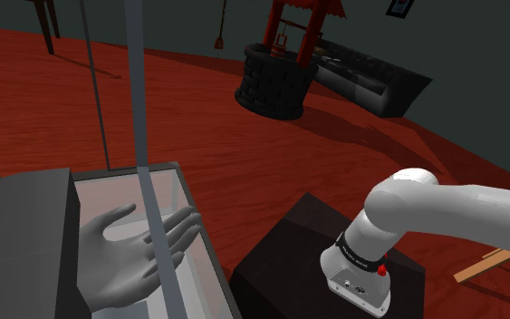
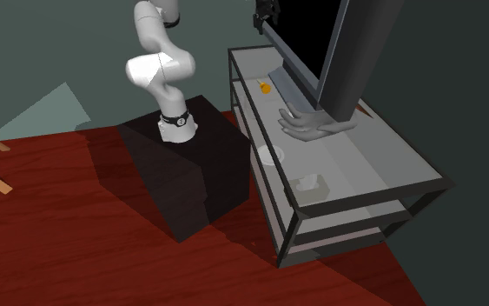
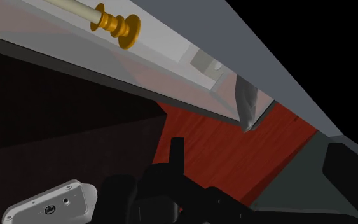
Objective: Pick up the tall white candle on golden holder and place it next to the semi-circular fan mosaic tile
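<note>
Wrist view, tall pale candle on golden holder [image 3: 102, 16] atop grey glass-shelved stand [image 2: 355, 196], far end, shaft running roughly along the shelf rim (upright or toppled, unclear), black gripper [image 2: 267, 16] high above, jaw state cannot be told.

arm [image 2: 159, 71]: upright from its base, elbow bent | claw [image 2: 267, 16]: high up

I see the candle [image 3: 82, 7], a pale shaft in a ribbed golden holder [image 3: 117, 25], on the top glass shelf [image 2: 390, 152] near one end, well apart from the small pale tile [image 2: 307, 184] lying flat towards the other end.
</note>
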